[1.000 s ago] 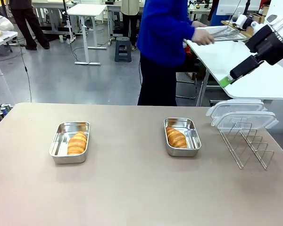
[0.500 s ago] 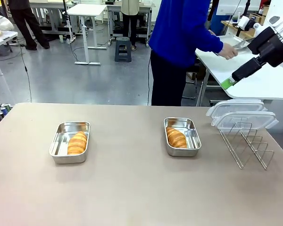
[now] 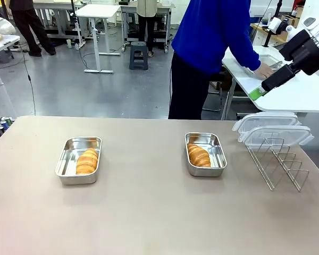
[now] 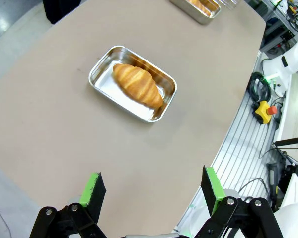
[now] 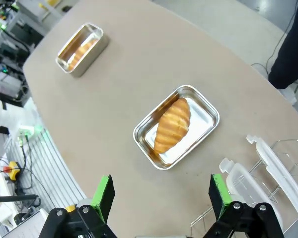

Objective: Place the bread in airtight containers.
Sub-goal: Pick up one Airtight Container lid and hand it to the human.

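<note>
On the table [image 3: 149, 212], two open steel tins sit well apart, each holding one golden roll. The left tin [image 3: 69, 166] has the left roll [image 3: 87, 161] lying against its right side. The right tin [image 3: 216, 158] has the right roll [image 3: 198, 155] along its left side. At the far right, two clear lids [image 3: 271, 127] rest on top of a wire rack [image 3: 279, 162]. The left gripper [image 4: 150, 179] is raised off to the left with its jaws wide and nothing between them. The right gripper [image 5: 161, 187] is raised at the far right, its jaws likewise wide and empty. A person [image 3: 210, 37] in blue leans toward another table beyond.
</note>
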You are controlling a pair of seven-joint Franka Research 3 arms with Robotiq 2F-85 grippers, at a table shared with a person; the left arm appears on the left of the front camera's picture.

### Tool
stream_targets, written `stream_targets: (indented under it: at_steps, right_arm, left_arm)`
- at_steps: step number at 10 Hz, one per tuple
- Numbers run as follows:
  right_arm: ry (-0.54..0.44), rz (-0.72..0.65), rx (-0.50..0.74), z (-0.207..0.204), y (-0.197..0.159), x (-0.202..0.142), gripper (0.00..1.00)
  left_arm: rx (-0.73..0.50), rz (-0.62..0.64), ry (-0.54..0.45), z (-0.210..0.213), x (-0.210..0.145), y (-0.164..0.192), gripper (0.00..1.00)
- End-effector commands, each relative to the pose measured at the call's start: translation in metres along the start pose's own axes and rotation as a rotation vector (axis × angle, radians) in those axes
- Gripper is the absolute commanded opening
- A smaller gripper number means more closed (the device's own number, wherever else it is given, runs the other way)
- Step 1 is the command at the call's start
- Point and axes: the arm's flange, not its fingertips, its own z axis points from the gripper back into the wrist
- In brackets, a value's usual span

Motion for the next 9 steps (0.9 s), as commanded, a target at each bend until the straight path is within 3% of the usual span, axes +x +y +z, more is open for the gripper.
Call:
stream_targets:
  at_steps: [1, 3, 6, 9]
  right_arm:
    - [-0.004, 0.003, 0.001, 0.001, -0.001, 0.003, 1.0]
    - [0.061, 0.067, -0.039, -0.002, -0.011, 0.001, 1.0]
    - [0.258, 0.445, -0.05, 0.002, -0.026, -0.019, 1.0]
    - [0.502, 0.716, 0.014, 0.025, -0.039, -0.038, 1.0]
  left_arm:
    - [-0.004, -0.012, 0.007, 0.001, 0.0, 0.0, 1.0]
    - [-0.004, -0.012, 0.007, 0.001, 0.0, 0.0, 1.0]
    - [-0.004, -0.012, 0.007, 0.001, 0.0, 0.0, 1.0]
    - [-0.004, -0.012, 0.007, 0.001, 0.0, 0.0, 1.0]
